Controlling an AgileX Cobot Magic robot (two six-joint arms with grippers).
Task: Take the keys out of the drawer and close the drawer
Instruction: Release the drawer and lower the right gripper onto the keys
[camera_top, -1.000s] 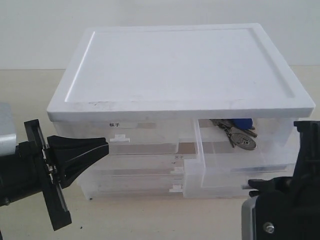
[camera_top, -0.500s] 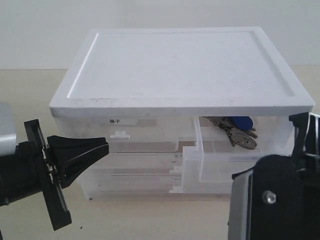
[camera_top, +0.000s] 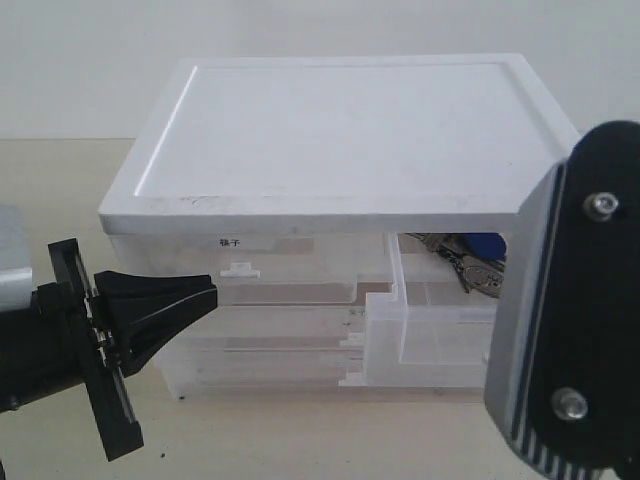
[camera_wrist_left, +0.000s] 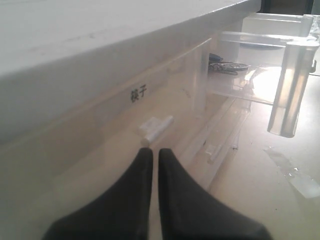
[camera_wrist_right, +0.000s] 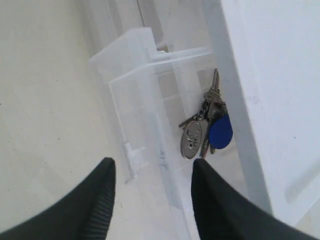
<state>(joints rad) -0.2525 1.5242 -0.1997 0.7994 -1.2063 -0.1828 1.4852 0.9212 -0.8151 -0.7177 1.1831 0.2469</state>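
Observation:
The keys (camera_wrist_right: 205, 127), silver with a blue fob and an oval grey tag, lie in the drawer (camera_wrist_right: 145, 75), a clear half-width one that stands pulled out of the white-topped cabinet (camera_top: 350, 130). In the exterior view the keys (camera_top: 470, 262) show through the drawer (camera_top: 430, 335) on the right, partly behind my right arm (camera_top: 570, 320). My right gripper (camera_wrist_right: 152, 165) is open and empty above the drawer's front wall, with the keys just beyond one fingertip. My left gripper (camera_top: 210, 290) is shut and empty, in front of the left drawer's white handle (camera_wrist_left: 156, 127). The left wrist view also catches the keys (camera_wrist_left: 225, 65).
The left half-width drawer (camera_top: 300, 275) is closed and carries a label in black characters (camera_top: 228, 242). Full-width clear drawers (camera_top: 270, 360) sit below. The cabinet stands on a pale tabletop (camera_top: 60, 170) with a plain wall behind.
My right arm has risen in front of the camera and now hides the drawer's right part. The left arm has stayed still.

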